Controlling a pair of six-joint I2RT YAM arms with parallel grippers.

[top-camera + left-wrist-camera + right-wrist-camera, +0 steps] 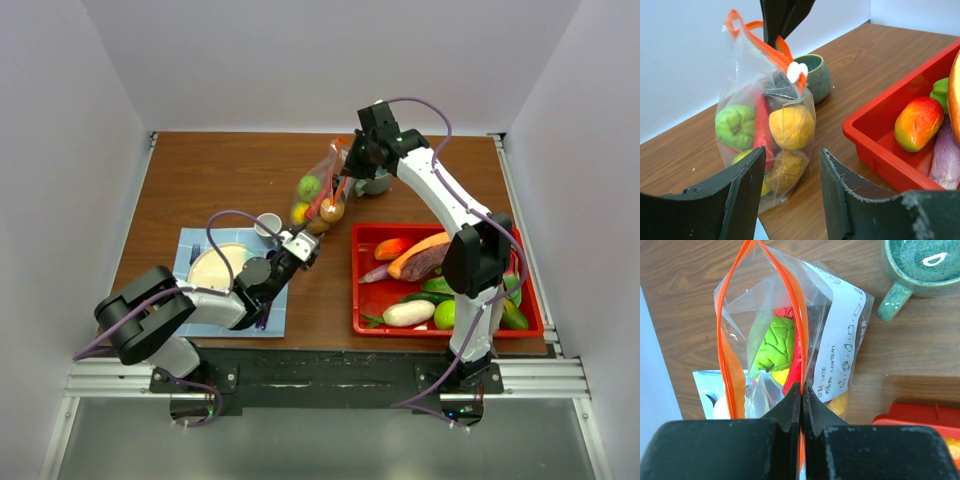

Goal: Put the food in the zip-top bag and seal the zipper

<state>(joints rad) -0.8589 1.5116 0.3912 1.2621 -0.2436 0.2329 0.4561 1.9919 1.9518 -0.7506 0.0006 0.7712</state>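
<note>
The zip-top bag [320,196] stands upright on the table, held up at its mouth. Inside it I see a green fruit [777,342], yellow and orange round fruits [791,126] and a red chili [761,125]. My right gripper [352,160] is shut on one side of the orange-red zipper [800,325]. The other strip [721,340] bows away, so the mouth gapes open. My left gripper [792,175] is open and empty, well above the table just in front of the bag. More food [420,258] lies in the red tray.
The red tray [356,290] sits to the right of the bag, its wall close to my left fingers [875,145]. A green mug [376,183] stands behind the bag. A blue placemat [195,250] with a plate and a small white cup [268,223] lies at left.
</note>
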